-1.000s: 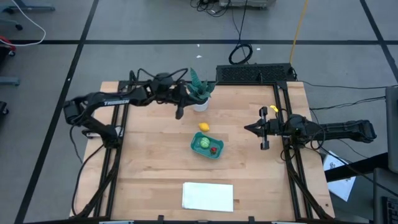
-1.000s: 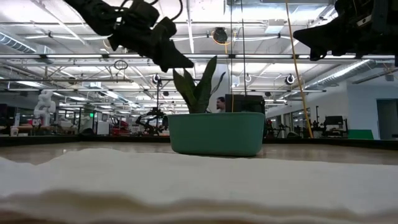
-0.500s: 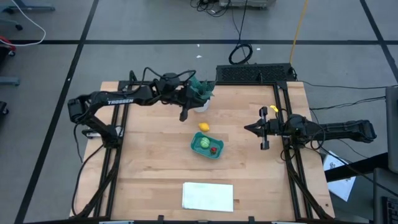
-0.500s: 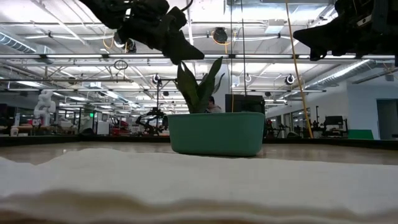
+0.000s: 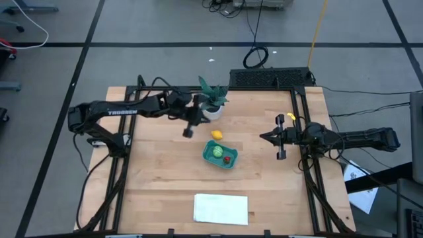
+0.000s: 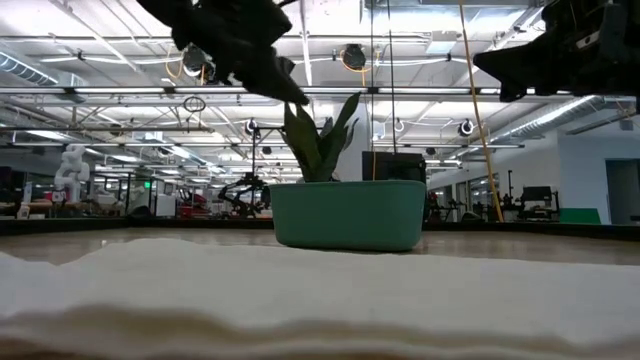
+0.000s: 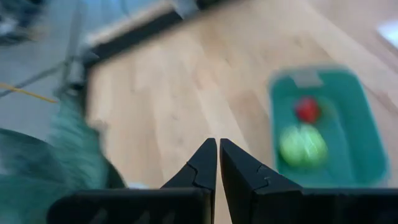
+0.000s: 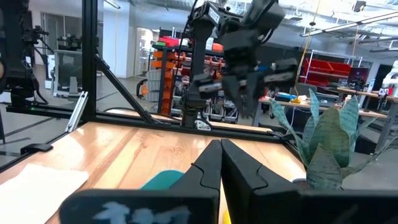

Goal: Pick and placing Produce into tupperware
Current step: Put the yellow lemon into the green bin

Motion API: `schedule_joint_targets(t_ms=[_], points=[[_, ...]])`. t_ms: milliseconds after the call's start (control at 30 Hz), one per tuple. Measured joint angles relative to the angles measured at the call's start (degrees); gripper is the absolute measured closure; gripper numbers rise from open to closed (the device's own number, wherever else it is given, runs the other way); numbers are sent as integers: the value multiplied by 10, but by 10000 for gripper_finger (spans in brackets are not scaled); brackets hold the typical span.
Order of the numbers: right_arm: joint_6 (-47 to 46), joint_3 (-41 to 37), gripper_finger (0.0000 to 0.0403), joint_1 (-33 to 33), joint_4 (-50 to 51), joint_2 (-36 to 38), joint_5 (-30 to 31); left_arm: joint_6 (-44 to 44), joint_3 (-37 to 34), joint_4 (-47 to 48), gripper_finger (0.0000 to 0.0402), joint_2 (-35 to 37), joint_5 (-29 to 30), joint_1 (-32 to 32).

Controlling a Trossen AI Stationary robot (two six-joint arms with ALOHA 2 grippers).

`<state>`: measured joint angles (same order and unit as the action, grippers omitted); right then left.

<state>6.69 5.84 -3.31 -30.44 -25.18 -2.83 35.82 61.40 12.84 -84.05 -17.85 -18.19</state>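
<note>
My left gripper (image 5: 188, 131), fingers pressed together and empty, hovered just beside the lemon (image 5: 216, 135), nearer to it than my idle, closed right gripper (image 5: 262, 137), while the lemon lay on the table just outside the teal tupperware (image 5: 231, 163) holding the other two pieces.

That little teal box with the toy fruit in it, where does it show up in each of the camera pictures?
High view: the teal box sits mid-table, near the centre.
Low view: its side wall fills the middle.
Left wrist view: right side, blurred.
Right wrist view: only a corner shows behind the right tool.
Shared landmark: the potted plant, beside the box.
</note>
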Motion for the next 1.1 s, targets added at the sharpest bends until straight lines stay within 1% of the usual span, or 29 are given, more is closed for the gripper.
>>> schedule_joint_targets(t_ms=[100,233,300,367,433,500,600,667,800,933,1100], points=[[1,0,403,0,-4,0,0,34,0,39,376,18,0,2],[3,0,403,0,-6,0,0,53,5,59,376,39,29,4],[5,0,403,0,-6,0,0,60,28,89,376,43,29,4],[7,0,403,0,-7,0,0,63,70,124,376,40,28,3],[7,0,403,0,-11,0,0,74,113,163,376,27,11,3],[6,0,403,0,-11,0,0,92,148,197,376,13,-31,1],[5,0,403,0,-10,0,0,115,193,204,376,-5,-86,-3],[3,0,403,0,-10,-1,0,138,213,204,376,-17,-108,-7],[2,-1,403,0,-8,-4,0,183,232,200,376,-48,-113,-6],[5,-1,403,0,-6,-10,0,192,256,201,376,-86,-113,-6],[15,-1,403,0,-6,-16,0,207,275,210,376,-151,-94,-6]])
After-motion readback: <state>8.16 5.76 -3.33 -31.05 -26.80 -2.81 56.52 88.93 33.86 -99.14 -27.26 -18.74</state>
